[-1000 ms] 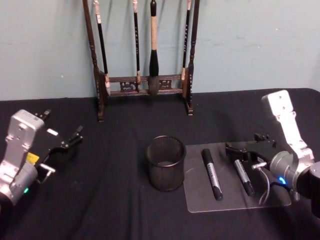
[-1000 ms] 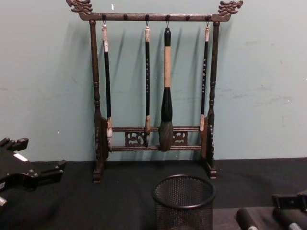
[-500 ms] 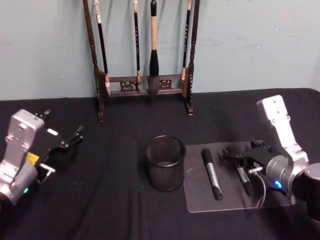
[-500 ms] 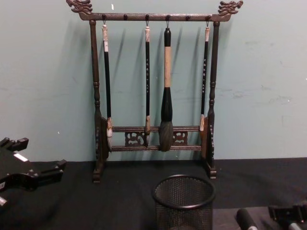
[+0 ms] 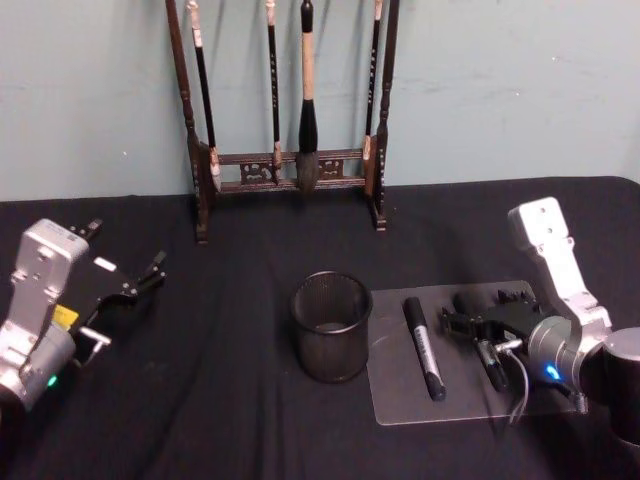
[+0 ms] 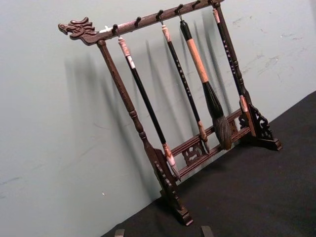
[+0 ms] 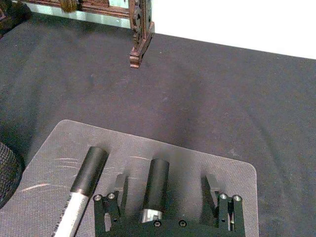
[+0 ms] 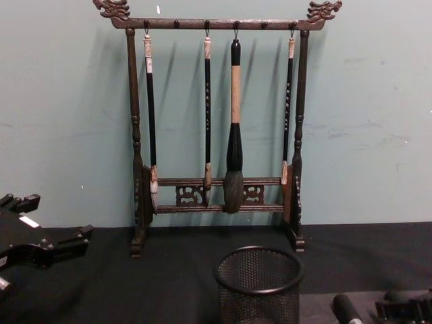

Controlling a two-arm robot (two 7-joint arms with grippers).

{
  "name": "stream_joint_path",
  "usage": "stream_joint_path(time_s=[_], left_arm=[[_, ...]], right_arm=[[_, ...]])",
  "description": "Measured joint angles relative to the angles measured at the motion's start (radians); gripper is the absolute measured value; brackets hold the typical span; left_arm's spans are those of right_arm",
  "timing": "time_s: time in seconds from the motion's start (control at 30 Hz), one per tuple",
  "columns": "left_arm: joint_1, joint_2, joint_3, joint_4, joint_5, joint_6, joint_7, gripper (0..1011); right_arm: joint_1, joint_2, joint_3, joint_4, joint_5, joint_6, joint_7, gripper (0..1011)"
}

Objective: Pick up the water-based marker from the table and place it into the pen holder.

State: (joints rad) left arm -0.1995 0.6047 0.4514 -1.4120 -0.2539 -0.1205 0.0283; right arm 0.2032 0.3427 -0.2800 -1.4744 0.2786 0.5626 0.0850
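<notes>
Moved: the right gripper [image 5: 455, 313] has dropped lower and shifted toward the pen holder [image 5: 330, 358]; it now sits over the slimmer black marker [image 5: 492, 366].
Right claw: released, with one finger on each side of that marker's cap end.
Marker: flat on a clear mat [image 5: 400, 402], beside a thicker black marker [image 5: 423, 347] that lies nearer the holder.
Left gripper [image 5: 128, 246]: spread open, held above the table's left side, well apart from the rest.
Surface: table [image 5: 230, 400] with a matte black cloth; the mesh holder stands just beside the mat's left edge.
Room: a plain teal wall [image 5: 500, 90], with a wooden brush rack [image 8: 216, 202] at the table's back.
Right wrist view: a gap shows between each finger and the marker.
Chest view: carved dragon ends on the rack's top bar, four brushes hanging below it.
</notes>
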Motion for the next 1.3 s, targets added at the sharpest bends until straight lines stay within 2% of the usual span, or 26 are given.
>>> stream_joint_path(time_s=[0.53, 1.17, 1.23, 1.3], left_arm=[[0.0, 0.0, 0.0, 0.0, 0.0, 0.0, 0.0, 1001], [0.0, 0.0, 0.0, 0.0, 0.0, 0.0, 0.0, 1001], [0.0, 0.0, 0.0, 0.0, 0.0, 0.0, 0.0, 1001], [0.0, 0.0, 0.0, 0.0, 0.0, 0.0, 0.0, 1001]], right_arm=[[0.0, -0.029, 0.028, 0.016, -0.054, 0.024, 0.041, 1002], [-0.001, -0.029, 0.028, 0.016, -0.054, 0.021, 0.04, 1003], [-0.001, -0.029, 0.028, 0.015, -0.054, 0.021, 0.04, 911], [-0.001, -0.029, 0.027, 0.015, -0.054, 0.021, 0.04, 894]])
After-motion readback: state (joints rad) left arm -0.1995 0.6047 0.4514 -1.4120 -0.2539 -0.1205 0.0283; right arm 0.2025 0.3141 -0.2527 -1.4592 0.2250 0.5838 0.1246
